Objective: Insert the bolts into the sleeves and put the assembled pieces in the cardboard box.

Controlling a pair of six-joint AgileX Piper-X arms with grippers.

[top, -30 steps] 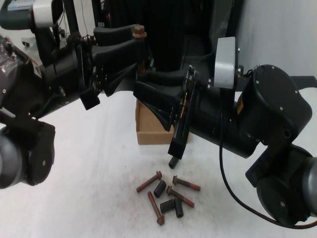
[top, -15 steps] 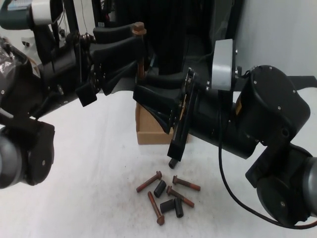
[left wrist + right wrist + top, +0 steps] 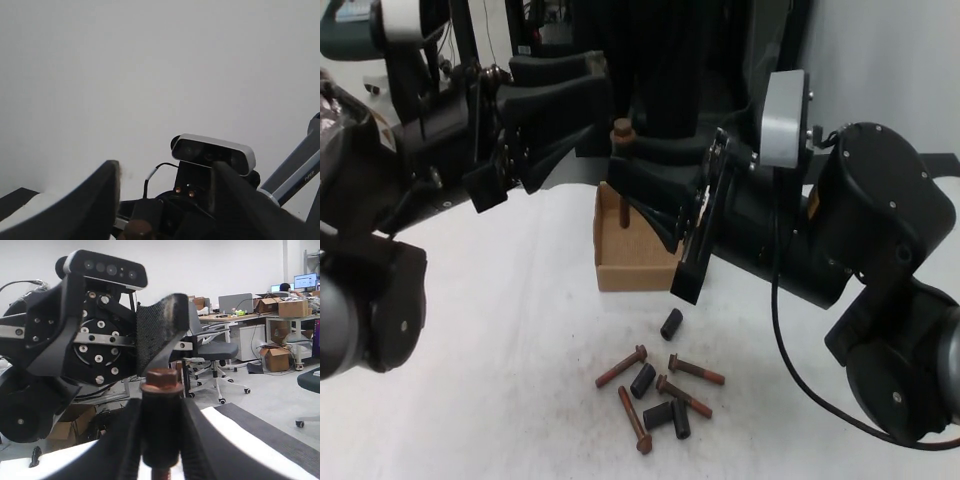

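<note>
**Right gripper clamps a bolted sleeve by the box**

The right gripper (image 3: pixel 160 412) is clamped around a black sleeve (image 3: pixel 161 437) with a rusty bolt (image 3: pixel 161 379) poking through it, held up off the bench (image 3: pixel 500 330) by the far end of the cardboard box (image 3: pixel 620 272). Facing it, the left gripper (image 3: pixel 165 172) gapes wide, carrying nothing. Loose bolts (image 3: pixel 621 366) and spare sleeves (image 3: pixel 671 323) lie scattered near the box.

My worktop (image 3: pixel 490 340) is white, and my left wrist looks at a plain pale wall (image 3: pixel 150 60). Across the room I see a grey office chair (image 3: pixel 212 352), a desk (image 3: pixel 235 316), a carton (image 3: pixel 276 359) and pale floor (image 3: pixel 260 405).
</note>
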